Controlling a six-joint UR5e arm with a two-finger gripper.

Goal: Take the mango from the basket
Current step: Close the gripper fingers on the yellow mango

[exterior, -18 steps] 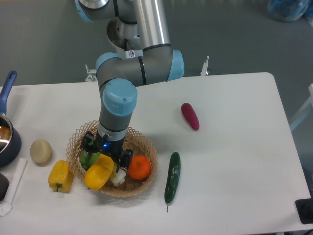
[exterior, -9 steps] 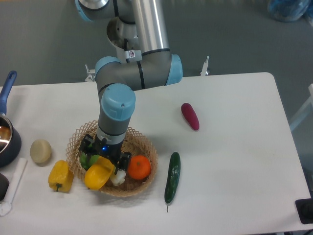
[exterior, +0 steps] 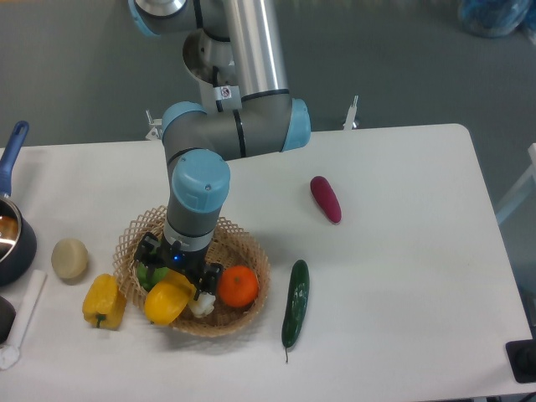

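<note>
End effector (exterior: pixel 177 275) fingers are open above the mango (exterior: pixel 168 302) in the basket (exterior: pixel 253 251).

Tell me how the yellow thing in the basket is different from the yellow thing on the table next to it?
The mango is smooth and oval; the yellow bell pepper is lumpy and blocky. The mango lies in the basket under the gripper; the pepper sits alone on the table, left of the basket. Both are yellow and similar in size.

Yellow mango (exterior: pixel 168 302), tan basket (exterior: pixel 253 251)
</note>
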